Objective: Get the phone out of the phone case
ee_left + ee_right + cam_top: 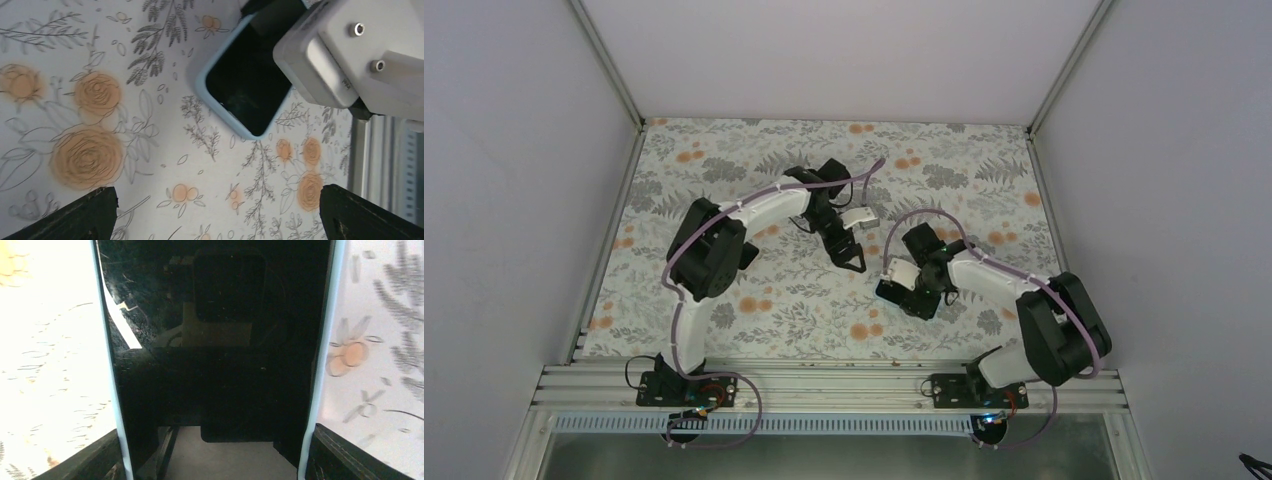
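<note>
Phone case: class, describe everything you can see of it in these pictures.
The phone case is a pale blue, soft-looking shell with rounded corners and a raised rim. It lies flat on the floral tablecloth, open face up, with the dark-screened phone seated inside. In the left wrist view one end is hidden under the right arm's white housing. The right gripper straddles it, one finger beside each long side; whether they press the rim cannot be told.

Floral tablecloth (954,170), aluminium rail (824,385)
</note>
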`<state>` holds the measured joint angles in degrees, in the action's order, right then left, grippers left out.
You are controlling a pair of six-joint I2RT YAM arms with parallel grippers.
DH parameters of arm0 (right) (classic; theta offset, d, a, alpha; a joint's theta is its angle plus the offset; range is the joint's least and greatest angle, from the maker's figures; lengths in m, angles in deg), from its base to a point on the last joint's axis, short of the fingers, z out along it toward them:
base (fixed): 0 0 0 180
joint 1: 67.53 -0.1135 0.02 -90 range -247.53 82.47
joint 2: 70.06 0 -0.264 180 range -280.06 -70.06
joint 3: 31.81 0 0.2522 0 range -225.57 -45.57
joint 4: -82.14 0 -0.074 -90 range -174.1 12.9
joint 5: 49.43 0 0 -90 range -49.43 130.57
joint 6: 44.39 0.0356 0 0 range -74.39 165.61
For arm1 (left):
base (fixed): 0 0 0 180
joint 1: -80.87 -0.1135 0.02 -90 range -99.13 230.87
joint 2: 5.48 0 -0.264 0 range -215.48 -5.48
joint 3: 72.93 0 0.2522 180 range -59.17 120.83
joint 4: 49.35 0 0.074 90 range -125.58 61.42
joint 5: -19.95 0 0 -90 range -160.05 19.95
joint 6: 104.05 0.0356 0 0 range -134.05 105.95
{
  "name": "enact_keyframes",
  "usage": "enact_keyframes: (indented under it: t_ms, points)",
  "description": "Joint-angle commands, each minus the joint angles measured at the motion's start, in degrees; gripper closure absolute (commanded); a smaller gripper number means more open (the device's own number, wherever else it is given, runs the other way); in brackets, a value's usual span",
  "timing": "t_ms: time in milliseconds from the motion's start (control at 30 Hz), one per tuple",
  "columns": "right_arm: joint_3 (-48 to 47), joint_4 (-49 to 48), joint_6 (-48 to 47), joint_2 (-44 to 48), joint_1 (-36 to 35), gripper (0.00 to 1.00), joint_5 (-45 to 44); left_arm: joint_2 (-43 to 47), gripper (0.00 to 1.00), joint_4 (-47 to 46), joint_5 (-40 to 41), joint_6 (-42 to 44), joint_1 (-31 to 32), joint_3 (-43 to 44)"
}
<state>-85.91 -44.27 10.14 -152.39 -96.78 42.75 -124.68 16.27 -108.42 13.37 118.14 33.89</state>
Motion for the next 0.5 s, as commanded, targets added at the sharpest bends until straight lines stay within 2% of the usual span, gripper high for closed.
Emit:
enact_keyframes:
  t_ms: [0, 300, 467]
  points:
    - [-0.74, -4.83, 0.62, 3.22, -0.3, 0.36, -5.48, -4.32, 0.0, 5.13, -5.33, 0.31, -0.22, 3.95]
    - [-5.22, -4.92, 1.87, 4.46, -0.65, 0.34, -4.63, -11.32, 0.0, 5.64, -9.13, -7.79, -1.06, 13.43]
    - [-5.78, -7.19, 2.96, 4.31, -1.37, 0.36, -5.24, -16.06, 0.0, 7.37, -15.95, -9.89, -1.91, 19.14]
